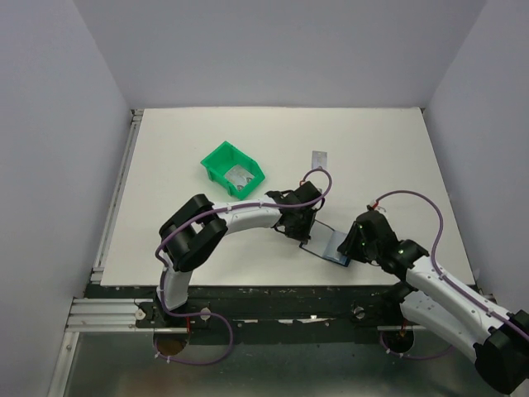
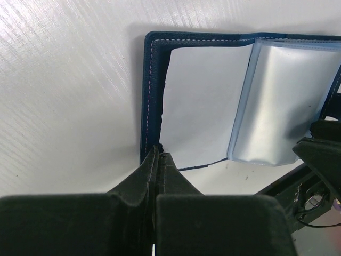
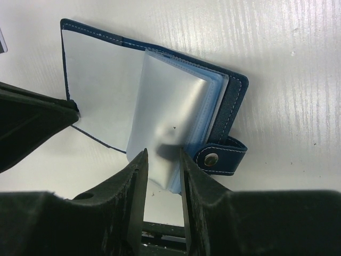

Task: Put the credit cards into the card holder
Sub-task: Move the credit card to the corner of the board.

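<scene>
The navy card holder (image 1: pixel 326 245) lies open on the table near the front edge, between my two grippers. Its clear sleeves (image 3: pixel 165 106) bow upward and its snap tab (image 3: pixel 221 157) sticks out to the right. My left gripper (image 2: pixel 160 152) is shut on the lower corner of the holder's left cover (image 2: pixel 152 80). My right gripper (image 3: pixel 162 152) is open, its fingers straddling the lower corner of the sleeves. One pale credit card (image 1: pixel 320 157) lies flat on the table behind the holder. Pale cards (image 1: pixel 240 175) also lie inside the green bin.
A green plastic bin (image 1: pixel 216 161) stands at the middle left of the white table. The table's front edge and dark frame (image 1: pixel 273 298) run just below the holder. Grey walls close in on both sides.
</scene>
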You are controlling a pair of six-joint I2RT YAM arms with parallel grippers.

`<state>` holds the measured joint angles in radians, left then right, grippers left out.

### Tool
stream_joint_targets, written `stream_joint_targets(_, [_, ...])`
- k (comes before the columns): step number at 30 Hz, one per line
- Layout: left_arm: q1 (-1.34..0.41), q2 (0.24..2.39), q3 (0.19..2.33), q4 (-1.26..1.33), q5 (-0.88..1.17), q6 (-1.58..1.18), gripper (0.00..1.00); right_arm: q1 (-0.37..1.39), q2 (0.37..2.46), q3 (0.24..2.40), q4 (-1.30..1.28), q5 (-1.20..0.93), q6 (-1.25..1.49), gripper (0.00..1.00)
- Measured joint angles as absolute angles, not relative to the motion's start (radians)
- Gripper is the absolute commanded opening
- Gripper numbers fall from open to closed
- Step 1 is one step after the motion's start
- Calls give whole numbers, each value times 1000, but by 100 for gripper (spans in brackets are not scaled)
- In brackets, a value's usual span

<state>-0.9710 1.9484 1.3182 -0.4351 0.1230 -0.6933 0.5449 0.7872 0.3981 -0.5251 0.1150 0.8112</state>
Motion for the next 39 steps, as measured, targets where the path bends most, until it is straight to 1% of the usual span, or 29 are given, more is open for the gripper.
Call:
stream_joint_targets(10, [-973, 1937, 1306, -432, 123, -693, 0, 545, 877, 385, -441, 69, 811, 39])
stream_joint_targets(13, [-975, 1907, 1297, -435, 122, -693, 0, 545, 872, 387, -445, 69, 810, 44])
stream_joint_targets(17, [-977, 1835, 1295, -438, 111, -693, 1, 545, 805, 432, -514, 95, 794, 48])
stream_joint_targets(20, [-976, 1754, 1296, -441, 94, -685, 9, 545, 754, 522, -574, 136, 765, 51])
stream_joint_targets(22, [-968, 1682, 1303, -445, 73, -675, 11, 545, 746, 598, -592, 160, 740, 55])
stream_joint_targets(26, [-908, 1562, 1302, -442, 62, -669, 19, 545, 801, 714, -588, 173, 677, 58])
stream_joint_targets(28, [-828, 1505, 1276, -427, 59, -671, 27, 545, 868, 754, -576, 157, 640, 59])
stream_joint_targets(29, [-778, 1480, 1252, -424, 56, -673, 34, 545, 905, 774, -566, 144, 623, 59])
stream_joint_targets(30, [-722, 1455, 1225, -428, 51, -676, 38, 545, 952, 793, -553, 126, 604, 60])
stream_joint_targets(32, [-638, 1436, 1185, -433, 33, -679, 44, 545, 1043, 828, -525, 86, 565, 61])
stream_joint_targets(35, [-551, 1432, 1132, -462, 9, -685, 47, 545, 1169, 884, -492, 19, 519, 62])
stream_joint_targets(39, [-476, 1429, 1082, -481, 7, -701, 47, 545, 1323, 974, -435, -62, 482, 62])
